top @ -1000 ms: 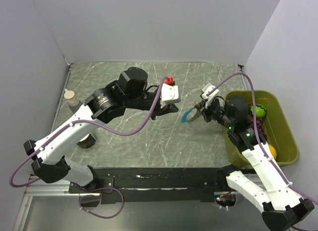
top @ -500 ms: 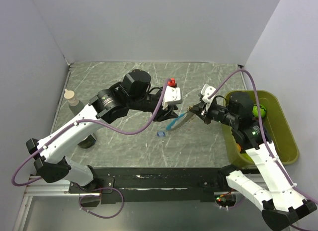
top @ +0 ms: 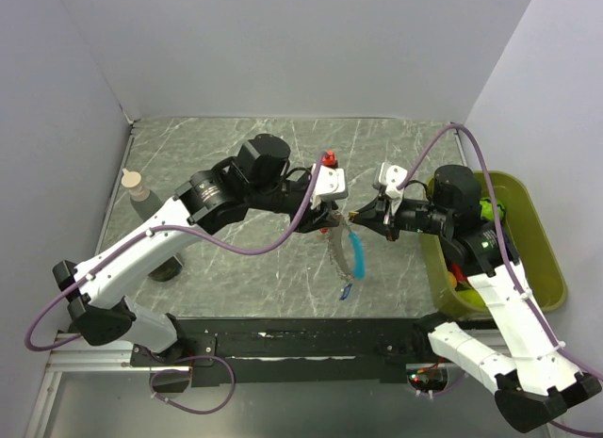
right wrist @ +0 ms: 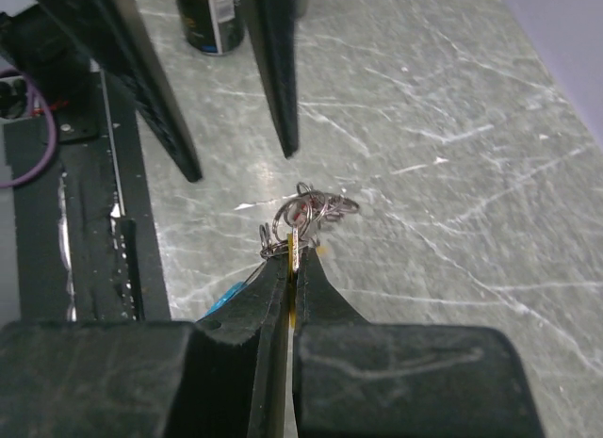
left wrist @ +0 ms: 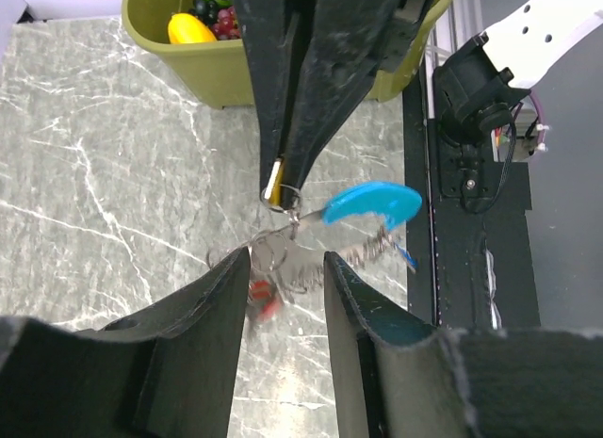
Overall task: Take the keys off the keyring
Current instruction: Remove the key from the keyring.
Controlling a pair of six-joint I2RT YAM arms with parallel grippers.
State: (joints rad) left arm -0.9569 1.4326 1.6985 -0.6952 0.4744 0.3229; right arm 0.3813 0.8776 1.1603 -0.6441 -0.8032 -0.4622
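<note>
Right gripper (right wrist: 294,259): pinched shut on your keyring (right wrist: 316,207), which hangs mid-frame.
Left gripper (left wrist: 285,261): jaws apart, beside it.
Room: you have bare marble table (top: 236,268) below, bin (top: 545,268) at the right edge.

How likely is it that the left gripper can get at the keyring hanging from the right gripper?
Probably yes. The left gripper has its jaws open right by the keyring, which dangles from the shut right gripper. Nothing seems to lie between them; only the light-blue strip hangs alongside.
</note>
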